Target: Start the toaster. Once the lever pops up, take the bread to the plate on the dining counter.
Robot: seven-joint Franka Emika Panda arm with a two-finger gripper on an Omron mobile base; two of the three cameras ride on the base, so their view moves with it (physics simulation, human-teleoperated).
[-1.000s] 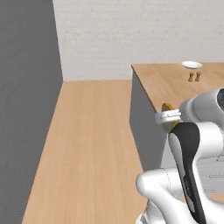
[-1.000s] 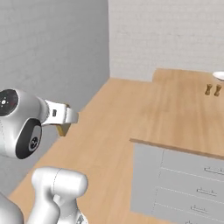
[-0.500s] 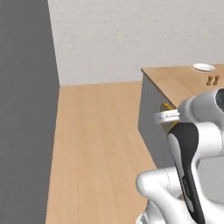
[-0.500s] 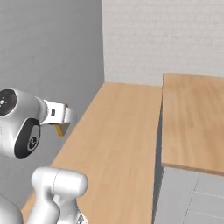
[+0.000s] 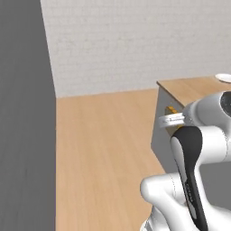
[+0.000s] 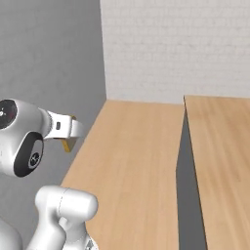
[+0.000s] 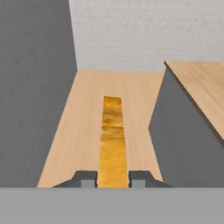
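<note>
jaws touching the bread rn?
Touching. In the hand view the bread sits pinched between the gripper jaws, no gap on either side.

A golden-brown slice of bread [image 7: 112,140] with a mottled, rough, toasted-looking face and a darker orange crust. A light wood-topped bench [image 7: 201,85] with faint straight grain, matt, above smooth pale grey sides. The floor [image 5: 103,149] shows light wood planks. The white back wall [image 6: 176,49] has a fine brick texture. A small glossy white plate [image 5: 224,78].
</note>
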